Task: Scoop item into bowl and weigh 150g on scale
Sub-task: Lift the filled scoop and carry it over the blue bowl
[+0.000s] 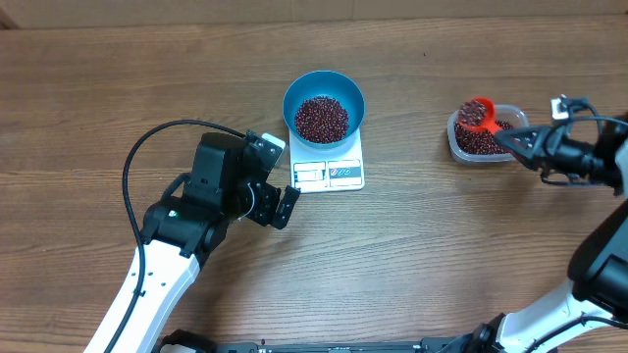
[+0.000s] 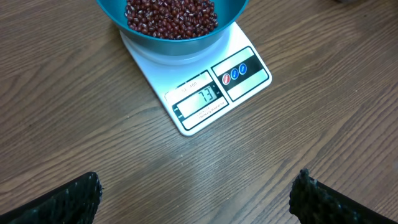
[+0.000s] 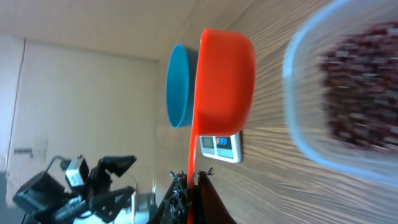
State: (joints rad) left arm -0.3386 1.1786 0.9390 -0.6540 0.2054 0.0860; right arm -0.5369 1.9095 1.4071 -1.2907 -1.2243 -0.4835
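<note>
1. Left gripper [image 1: 277, 176] hangs at the scale's [image 1: 329, 174] 9 o'clock, fingers spread wide, holding nothing.
2. On the scale sits the bowl [image 1: 292, 98], with beans [image 1: 322, 118] heaped inside. The display shows 73.
3. Right gripper [image 1: 520, 145] is clamped tight on the scoop [image 1: 478, 114] handle.
4. The scoop is loaded over the tub [image 1: 456, 142], its long axis running 4 to 10 o'clock, cup leading.
5. The beans look light, loose and likely to roll. Grip the handle and carry level.

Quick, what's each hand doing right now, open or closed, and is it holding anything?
Left hand: open, holding nothing.
Right hand: closed on the handle of the red scoop.
</note>
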